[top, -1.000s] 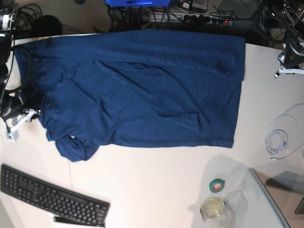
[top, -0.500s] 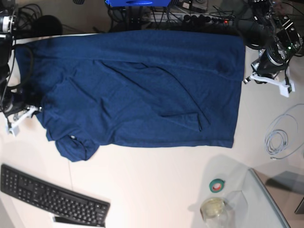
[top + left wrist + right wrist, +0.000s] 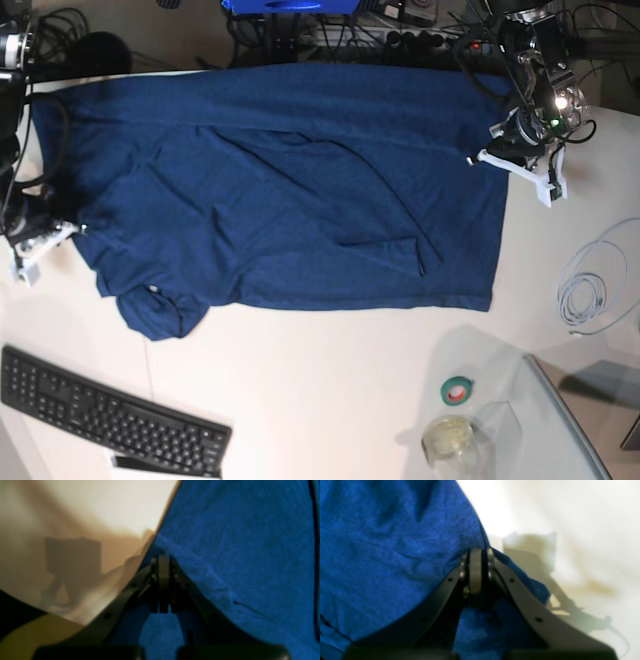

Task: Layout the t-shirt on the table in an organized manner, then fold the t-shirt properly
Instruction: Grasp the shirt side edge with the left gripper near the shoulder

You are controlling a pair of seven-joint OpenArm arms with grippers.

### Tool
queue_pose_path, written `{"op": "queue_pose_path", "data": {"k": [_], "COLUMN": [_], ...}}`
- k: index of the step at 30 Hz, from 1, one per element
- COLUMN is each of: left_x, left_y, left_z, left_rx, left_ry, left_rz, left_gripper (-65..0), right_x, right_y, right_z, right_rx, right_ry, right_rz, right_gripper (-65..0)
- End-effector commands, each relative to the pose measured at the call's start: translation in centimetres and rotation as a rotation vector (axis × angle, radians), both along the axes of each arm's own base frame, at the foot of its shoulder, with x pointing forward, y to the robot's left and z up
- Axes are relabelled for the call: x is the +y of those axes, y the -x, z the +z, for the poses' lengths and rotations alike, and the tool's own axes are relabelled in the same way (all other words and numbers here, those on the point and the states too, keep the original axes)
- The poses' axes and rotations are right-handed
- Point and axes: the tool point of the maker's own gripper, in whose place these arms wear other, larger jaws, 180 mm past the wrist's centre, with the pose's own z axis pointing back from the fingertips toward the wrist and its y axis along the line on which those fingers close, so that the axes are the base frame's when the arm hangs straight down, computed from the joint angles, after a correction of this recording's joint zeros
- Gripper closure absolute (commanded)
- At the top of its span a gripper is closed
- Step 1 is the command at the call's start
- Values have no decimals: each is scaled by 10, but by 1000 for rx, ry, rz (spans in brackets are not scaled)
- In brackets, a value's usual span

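The t-shirt is lying spread across the far half of the table, hem end toward the base view's right and sleeves and collar toward its left, with a bunched lump of cloth at its near left corner.

A second ago the left arm was sitting out past the shirt's right edge, clear of the cloth. Now the left pincer is resting at the shirt's right edge, near the far corner. In its wrist view the left pincer is showing its jaws pressed together right at the border of the blue fabric, with cloth bulging on both sides; whether fabric is actually caught between the tips cannot be told.

The right pincer is staying at the shirt's left edge, much where it was earlier. Its jaws, partly apart a second ago, are now standing together; in the wrist view the right pincer is pinching the fabric edge, which is puckering around the tips.

The shirt itself is lying just as before.
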Motion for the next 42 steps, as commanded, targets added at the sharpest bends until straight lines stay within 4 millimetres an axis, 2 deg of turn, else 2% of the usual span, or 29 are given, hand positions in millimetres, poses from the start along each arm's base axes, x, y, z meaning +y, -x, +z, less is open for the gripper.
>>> {"op": "queue_pose_path", "data": {"k": [1, 5, 14, 16, 22, 24, 27, 34, 38, 42], "left_x": [8, 8, 9, 13, 14, 14, 15, 21, 24, 28], "left_y": [-7, -10, -12, -12, -13, -13, -16, -21, -19, -19], "left_z": [9, 10, 14, 15, 16, 16, 24, 33, 33, 34], "left_rx": [-28, -32, -45, -47, -49, -50, -70, -89, -85, -84], "left_ry": [-29, -33, -33, -39, -40, -41, -53, -75, -81, -91], "left_rz": [0, -1, 3, 8, 9, 9, 4, -4, -4, -7], "left_gripper": [0, 0, 0, 0, 0, 0, 0, 0, 0, 0], "right_x": [-18, -35, -30, -30, -26, -30, -37, 6, 12, 14], "right_y": [-17, -17, -16, -24, -59, -61, -63, -59, -63, -61], "right_z": [18, 25, 24, 33, 69, 65, 55, 32, 29, 14], "right_rx": [-62, -87, -68, -103, -212, -188, -134, -70, -91, -75], "right_ry": [18, 13, -4, 6, 34, 34, 68, 99, 94, 54], "right_rz": [-36, -125, -128, -117, -78, -91, -89, 118, 119, 86], "right_gripper": [-20, -20, -38, -78, -275, -305, -306, -306, -306, -303]}}
